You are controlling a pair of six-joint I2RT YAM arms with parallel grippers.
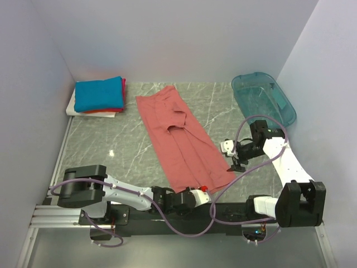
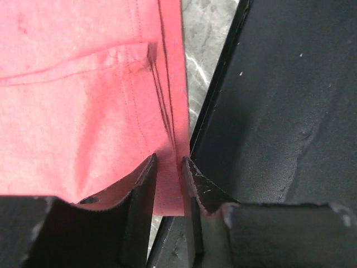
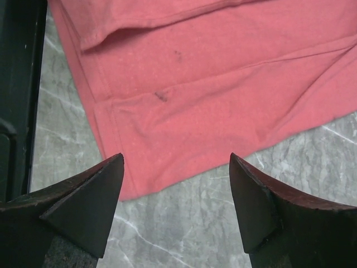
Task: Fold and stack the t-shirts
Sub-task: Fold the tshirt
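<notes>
we see a folded stack (image 1: 99,96) far left; the pink shirt (image 1: 181,139) lies as a long strip, cross-folds and stacking left, we judge; left gripper (image 2: 167,164) pinches its near hem; right gripper (image 3: 175,173) gapes.

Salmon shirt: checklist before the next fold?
1. Left gripper on near hem of salmon shirt: ok, cloth sits between its fingers.
2. Left grip catches all layers: cannot tell.
3. Right gripper holding hem: not ok, open above it.
4. Shirt lying flat, folded lengthwise: ok.
5. Folded stack apart from shirt: ok.
6. Teal bin apart from shirt: ok.
</notes>
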